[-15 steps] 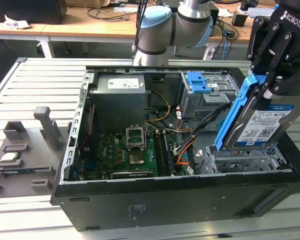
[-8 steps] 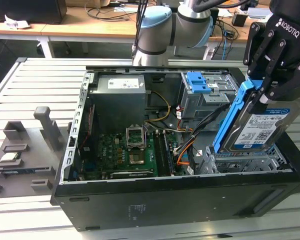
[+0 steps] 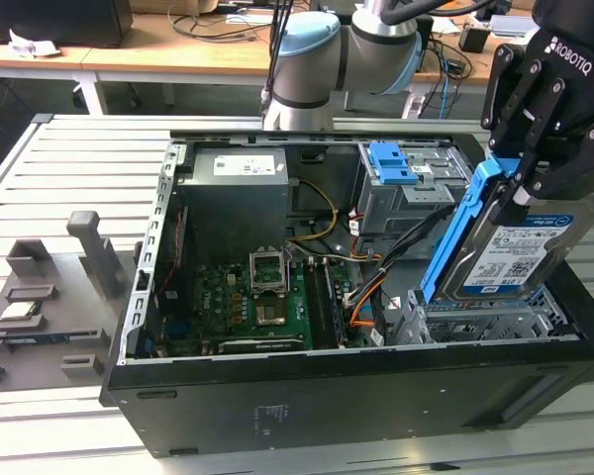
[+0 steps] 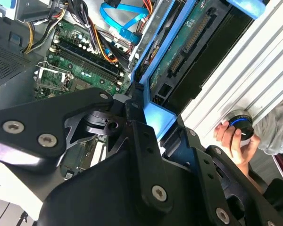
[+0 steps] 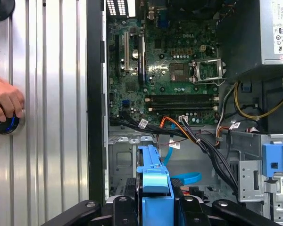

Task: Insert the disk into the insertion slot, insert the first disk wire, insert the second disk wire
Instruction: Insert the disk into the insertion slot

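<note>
One disk [image 3: 510, 252], a grey hard drive in a bright blue frame, hung tilted over the corner of the open computer case [image 3: 277, 416] at the exterior view's right. The gripper [image 3: 520, 188] had its fingers closed on the disk's raised upper end, pinching the blue frame. This left the lower end pointing down toward the slot [image 3: 475, 322], a low silver metal bay directly beneath. The disk was not yet in the slot. Judging by the tilt, it was held that way to feed in lower edge first.

Room looked tight. A taller metal cage [image 3: 406, 198] with a blue latch [image 3: 391, 163] stood just beside the slot. Orange and black cables [image 3: 361, 297] crossed between the slot and the motherboard [image 3: 228, 297].

Outside the case, in the first wrist view, a person's hand [image 5: 7, 99] rested on a round knob [image 5: 4, 123]. The knob sat on the ribbed metal table [image 5: 52, 117], well apart from the disk.
</note>
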You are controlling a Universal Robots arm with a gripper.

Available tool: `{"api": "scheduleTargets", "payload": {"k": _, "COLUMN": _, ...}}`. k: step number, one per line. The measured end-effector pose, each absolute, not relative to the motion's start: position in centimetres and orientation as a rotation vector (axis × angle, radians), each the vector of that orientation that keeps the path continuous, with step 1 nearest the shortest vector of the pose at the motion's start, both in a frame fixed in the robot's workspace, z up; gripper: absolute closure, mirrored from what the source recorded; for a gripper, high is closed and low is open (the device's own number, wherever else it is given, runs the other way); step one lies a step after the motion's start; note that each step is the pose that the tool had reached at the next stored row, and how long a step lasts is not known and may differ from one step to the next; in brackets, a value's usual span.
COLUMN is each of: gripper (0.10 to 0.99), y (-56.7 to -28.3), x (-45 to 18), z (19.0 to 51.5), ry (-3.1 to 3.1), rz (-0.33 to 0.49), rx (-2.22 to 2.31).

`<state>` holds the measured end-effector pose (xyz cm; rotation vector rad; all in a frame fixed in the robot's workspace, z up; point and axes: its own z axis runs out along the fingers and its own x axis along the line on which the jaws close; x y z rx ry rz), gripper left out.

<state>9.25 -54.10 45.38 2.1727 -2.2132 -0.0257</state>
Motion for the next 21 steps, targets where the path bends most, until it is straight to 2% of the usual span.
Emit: {"api": "scheduleTargets", "payload": {"k": 21, "gripper": 0.718, "y": -54.1, "x": 9.0, "z": 43.1, "ry": -2.211, "rz": -0.026, "rx": 2.175}}
